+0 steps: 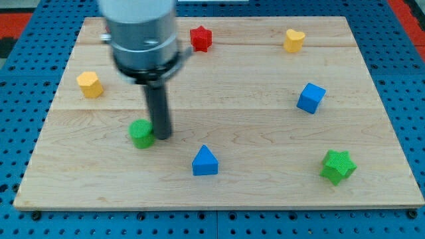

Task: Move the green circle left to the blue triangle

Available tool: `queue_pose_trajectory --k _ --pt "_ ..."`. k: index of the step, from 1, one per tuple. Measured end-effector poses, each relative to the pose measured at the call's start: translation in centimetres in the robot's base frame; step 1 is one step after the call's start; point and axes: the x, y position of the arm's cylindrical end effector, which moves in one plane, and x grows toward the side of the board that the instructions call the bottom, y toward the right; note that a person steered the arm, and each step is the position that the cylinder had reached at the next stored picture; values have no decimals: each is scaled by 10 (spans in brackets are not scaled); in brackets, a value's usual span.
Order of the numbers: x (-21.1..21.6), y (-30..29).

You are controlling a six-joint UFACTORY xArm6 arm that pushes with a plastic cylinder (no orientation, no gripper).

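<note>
Green circle (pixel 141 133), round, touching my tip (pixel 162 137)

This looks like a robot lab. A pale wooden tabletop (pixel 265 86) fills most of the frame. It sits on a blue board full of small holes (pixel 408 79), seen along the left, right and bottom edges. A big grey robot arm (pixel 141 36) reaches down at the upper left. Small bright blocks lie spread out like test toys.
</note>
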Motion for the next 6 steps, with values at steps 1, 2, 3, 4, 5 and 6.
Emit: queue_pose_trajectory --k 1,2,3,4,5,6 --pt "-20 -27" --pt "-20 -89" --pt "10 -98" --pt "-3 -130" --pt "-30 -122" --pt "-31 -115"
